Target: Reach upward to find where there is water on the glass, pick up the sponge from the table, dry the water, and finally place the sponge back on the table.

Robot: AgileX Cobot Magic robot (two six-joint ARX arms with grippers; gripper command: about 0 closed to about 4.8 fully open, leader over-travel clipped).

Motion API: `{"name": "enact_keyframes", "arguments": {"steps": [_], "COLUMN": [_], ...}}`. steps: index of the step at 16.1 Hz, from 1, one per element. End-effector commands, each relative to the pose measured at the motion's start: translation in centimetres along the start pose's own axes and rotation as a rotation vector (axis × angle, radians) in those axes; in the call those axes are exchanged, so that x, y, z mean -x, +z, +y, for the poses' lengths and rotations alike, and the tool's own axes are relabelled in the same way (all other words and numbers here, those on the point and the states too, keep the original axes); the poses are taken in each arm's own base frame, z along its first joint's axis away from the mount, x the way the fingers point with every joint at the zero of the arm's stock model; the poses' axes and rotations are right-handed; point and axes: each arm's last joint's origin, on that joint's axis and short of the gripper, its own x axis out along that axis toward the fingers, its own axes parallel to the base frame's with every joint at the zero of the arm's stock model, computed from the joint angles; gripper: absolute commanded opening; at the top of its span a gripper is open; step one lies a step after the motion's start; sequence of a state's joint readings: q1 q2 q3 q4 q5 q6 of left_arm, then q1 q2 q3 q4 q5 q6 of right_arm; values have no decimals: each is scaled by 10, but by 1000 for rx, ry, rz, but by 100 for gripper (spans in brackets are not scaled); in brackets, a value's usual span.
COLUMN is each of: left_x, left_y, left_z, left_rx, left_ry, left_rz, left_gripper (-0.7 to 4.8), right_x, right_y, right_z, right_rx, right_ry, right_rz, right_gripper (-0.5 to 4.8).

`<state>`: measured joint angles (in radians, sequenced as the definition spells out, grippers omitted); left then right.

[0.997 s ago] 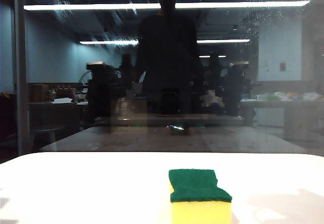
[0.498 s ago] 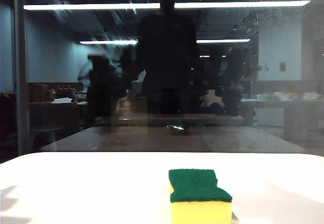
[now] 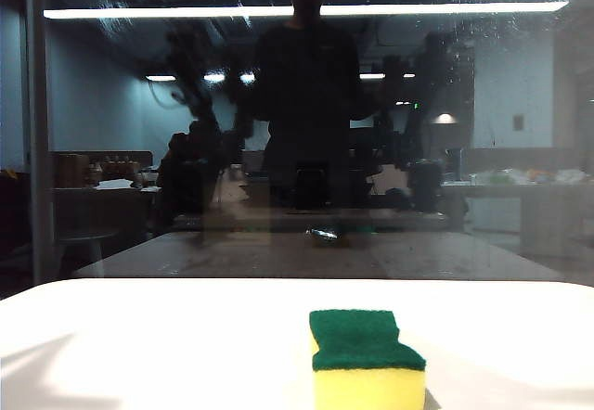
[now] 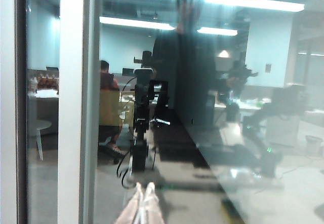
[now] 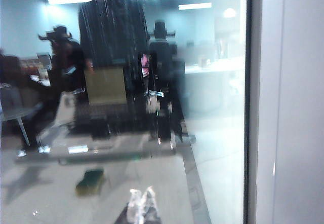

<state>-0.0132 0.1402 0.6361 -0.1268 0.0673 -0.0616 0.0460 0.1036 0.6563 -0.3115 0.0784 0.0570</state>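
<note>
Step in hand, as judged from the scene: the search for water on the glass (image 3: 520,150); no pick-up has begun.

**Position of items.** The sponge (image 3: 367,359) lies green side up on the white surface (image 3: 139,336), near its front edge and slightly right of centre, with nothing touching it. Fine whitish droplets of water (image 3: 492,2) speckle the upper right of the pane; a fainter streaked patch shows at the upper left.

**State of the tools.** The left tool (image 4: 142,203) appears at the edge of the left wrist view with its pale fingertips pressed together and nothing between them. The right tool (image 5: 142,203) is likewise closed and empty in the right wrist view. Both point toward the pane.

**Procedure advice.**
1. Sweep the wrist cameras upward slowly; both views are currently blurred.
2. Do not mistake the long bright light strips for water.
3. Fix the location of the upper right droplet field before descending for the sponge.
4. Open a tool fully before approaching the sponge.

**Limits of visibility.**
- Neither arm appears directly in the exterior view; only dim mirrored shapes show.
- The front edge of the sponge is cut off there.
- The grey frame strip (image 4: 71,102) blocks part of the left wrist view.
- Whether droplets extend above the picture cannot be told.
</note>
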Motion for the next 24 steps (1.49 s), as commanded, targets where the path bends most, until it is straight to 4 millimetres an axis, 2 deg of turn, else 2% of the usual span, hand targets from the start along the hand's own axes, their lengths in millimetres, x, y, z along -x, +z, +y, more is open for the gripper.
{"name": "enact_keyframes", "arguments": {"steps": [1, 2, 4, 7, 10, 13, 16, 20, 24], "left_x": [-19, -34, -63, -107, -144, -179, -205, -242, -254], "left_y": [52, 81, 122, 168, 202, 215, 211, 193, 184], "left_z": [-2, -3, -5, -8, -8, -6, -2, 2, 5], "left_rx": [1, 0, -1, 23, 67, 65, 70, 68, 13], "left_ry": [-8, -19, -80, -187, -192, -190, -130, -85, -43], "left_rz": [-12, -19, -21, -36, -82, -101, -96, -52, -38], "left_gripper": [-6, -6, -6, -6, -6, -5, -6, -6, -6], "right_x": [-3, -8, -28, -63, -103, -145, -184, -226, -245], "right_y": [50, 77, 120, 173, 218, 253, 264, 245, 235], "right_z": [3, 5, 10, 17, 22, 28, 32, 35, 36], "right_rx": [-6, -7, -9, -9, -6, -3, -4, -1, 0], "right_ry": [1, 2, 20, 64, 63, 60, 66, 106, 102], "right_rz": [-33, -48, -78, -105, -50, 10, 2, 75, 96], "right_gripper": [-6, -6, -6, -6, -6, -6, -6, -6, -6]}}
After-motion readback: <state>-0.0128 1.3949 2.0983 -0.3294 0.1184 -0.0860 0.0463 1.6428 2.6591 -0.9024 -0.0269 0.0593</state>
